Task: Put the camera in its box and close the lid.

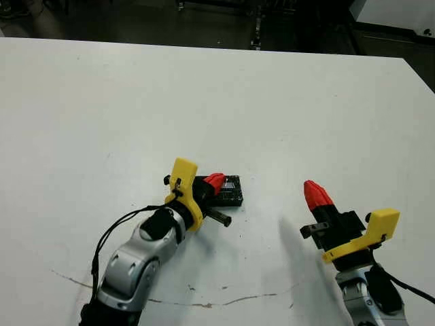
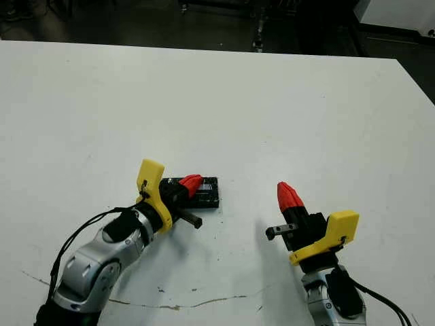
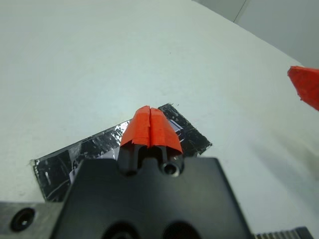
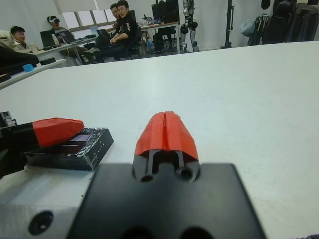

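Observation:
The lid [image 1: 232, 185], a glossy black slab with a reflective strip, lies flat at mid-table on a low black block that looks like the box [image 4: 79, 157]. My left gripper [image 1: 215, 180] is shut, its red tips resting over the lid's back edge with nothing between them. In the left wrist view the lid [image 3: 84, 152] spreads out beneath those tips [image 3: 150, 124]. About a hand's width to the right, my right gripper [image 1: 315, 191] is shut and empty, apart from the lid. The camera is hidden.
A thin brownish crack line [image 1: 204, 303] runs across the table near its front edge. Beyond the table's far edge lie dark floor and a stand [image 1: 257, 30]. People sit at desks [image 4: 119, 20] far behind in the right wrist view.

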